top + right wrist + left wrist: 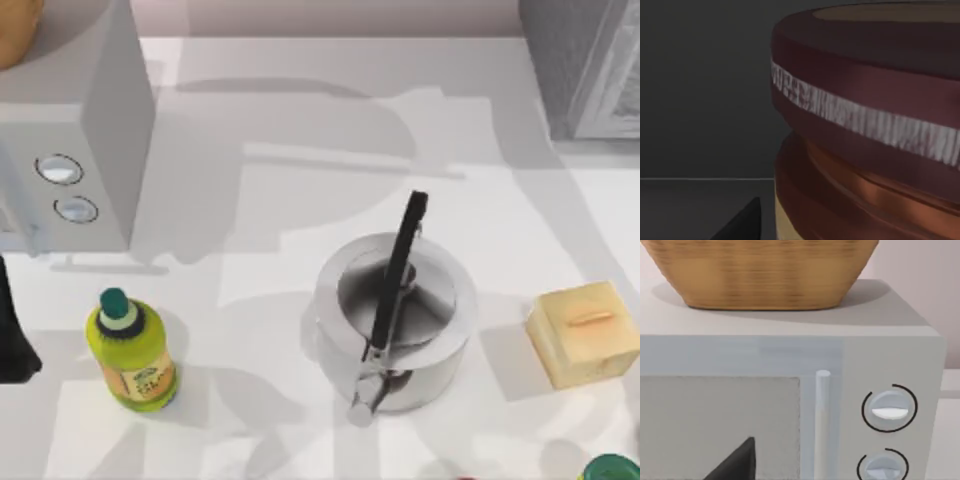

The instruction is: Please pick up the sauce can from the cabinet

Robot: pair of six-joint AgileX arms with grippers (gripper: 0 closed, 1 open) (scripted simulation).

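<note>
The left arm (15,335) sits parked at the table's nine o'clock edge, its finger state impossible to tell. Beside it stands a bottle (135,350), label unreadable, below a microwave (70,150) carrying a basket (760,272). Open tabletop (250,420) separates them from the pot (395,320) at centre. A yellow box (585,332) rests at three o'clock. The right wrist view is dark; the can (865,130) looms close to the right gripper, grip unclear.

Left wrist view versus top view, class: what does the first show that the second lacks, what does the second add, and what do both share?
Left wrist view adds: the door handle and door window. Top view adds: the yellow-green bottle, the steel pot, the yellow box. Shared: the microwave, its two dials, the wicker basket on top.
</note>
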